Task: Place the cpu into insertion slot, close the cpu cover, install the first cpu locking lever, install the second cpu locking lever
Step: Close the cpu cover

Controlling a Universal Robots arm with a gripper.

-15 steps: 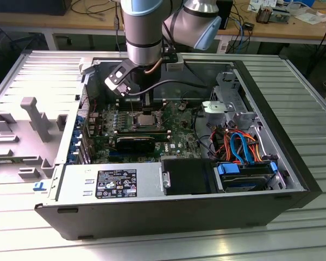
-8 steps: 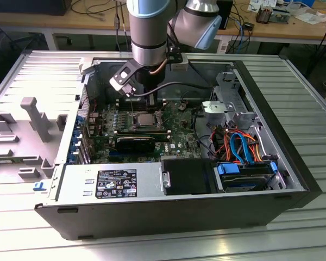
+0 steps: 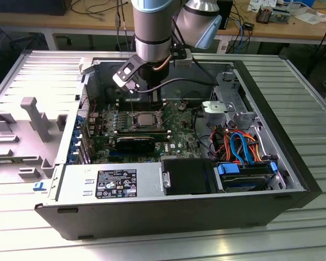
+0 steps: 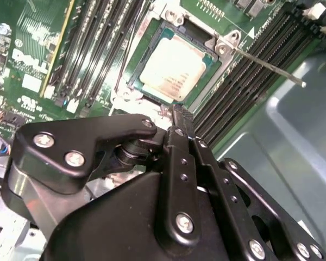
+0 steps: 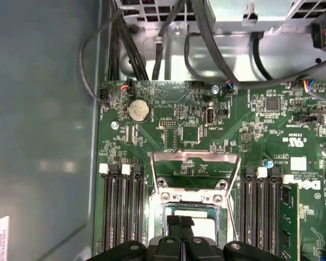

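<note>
Closed tight, the gripper (image 4: 180, 115) has nothing between its fingers. Its black tips hang just beside the near edge of the insertion slot (image 4: 220, 49). I cannot tell whether they touch the board.

Right past the tips, the cpu (image 4: 171, 68) lies flat inside the slot with its silver-grey top up and its green edges square to the rim, so the seating step looks done. I judge it light, rigid and slick on top, but fragile underneath where it meets the socket contacts. It would bear handling only by its edges and no sideways shove.

Beyond it, the cpu cover (image 5: 195, 157) stands raised on its hinge, with green board showing through its window, and is not yet down over the chip. It looks like thin sheet metal, so it should be stiff and light and swing easily. Its free top bar looks the sensible place to press.

A thin locking lever (image 4: 266, 64) sticks out loose over the memory slots (image 4: 242, 89). It looks like springy wire, best caught near its end.

Room is tight sideways. The long black memory slots flank the socket on both sides, and the grey case wall (image 5: 43, 119) rises further out. Farthest off, black cables (image 5: 136, 49) hang by the board's far edge, well apart from the socket. From above, the way down to the socket looks open.
</note>
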